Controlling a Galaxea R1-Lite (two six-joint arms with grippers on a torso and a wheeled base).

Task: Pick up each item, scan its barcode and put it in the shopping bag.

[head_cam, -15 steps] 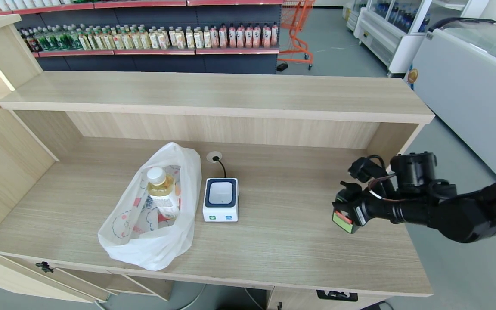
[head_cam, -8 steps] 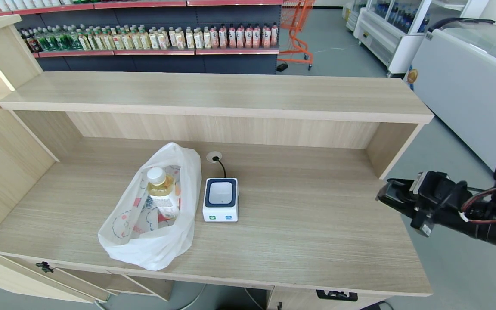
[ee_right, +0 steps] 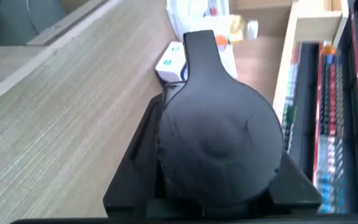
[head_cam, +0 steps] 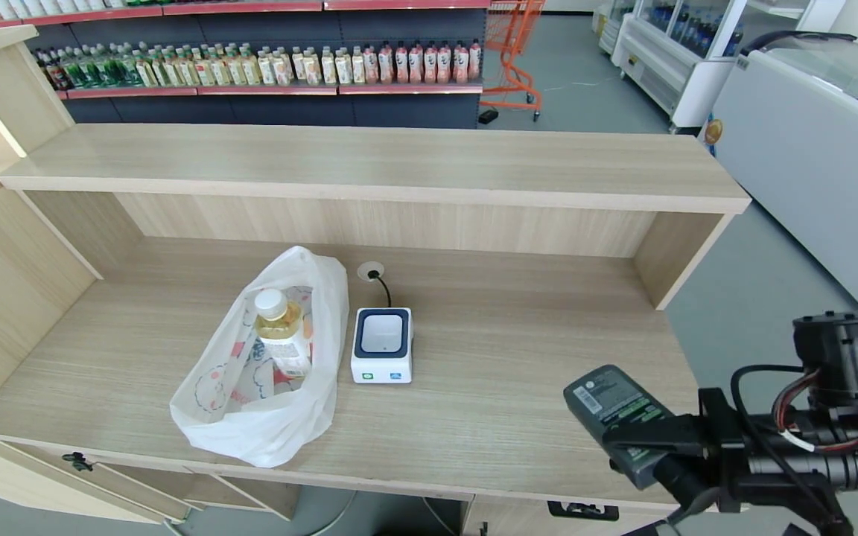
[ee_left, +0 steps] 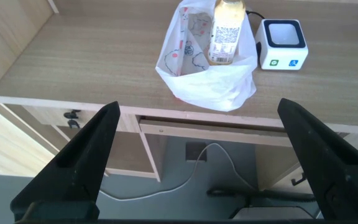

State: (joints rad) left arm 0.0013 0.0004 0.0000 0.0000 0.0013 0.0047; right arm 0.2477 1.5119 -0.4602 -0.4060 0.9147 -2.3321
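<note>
My right gripper (head_cam: 649, 439) is shut on a dark grey item (head_cam: 611, 409) at the counter's near right corner. The item's white barcode label (head_cam: 587, 399) faces up. In the right wrist view the dark item (ee_right: 219, 134) sits between the fingers (ee_right: 135, 165). The white scanner (head_cam: 382, 345) stands mid-counter, its cable running to a hole behind it. To its left lies the white shopping bag (head_cam: 265, 417) with a yellow drink bottle (head_cam: 280, 335) inside. My left gripper (ee_left: 197, 168) is open with nothing in it, higher than and in front of the counter edge, facing the bag (ee_left: 207, 81).
The wooden counter (head_cam: 518, 350) has a raised back shelf (head_cam: 369, 160) and side walls. A drawer front (ee_left: 216, 134) sits under the near edge. Store shelves of bottles (head_cam: 250, 67) and freezers (head_cam: 809, 126) stand beyond.
The right arm pulled back from over the counter's right end to the near right corner and turned, so the held item's barcode label now faces up.
</note>
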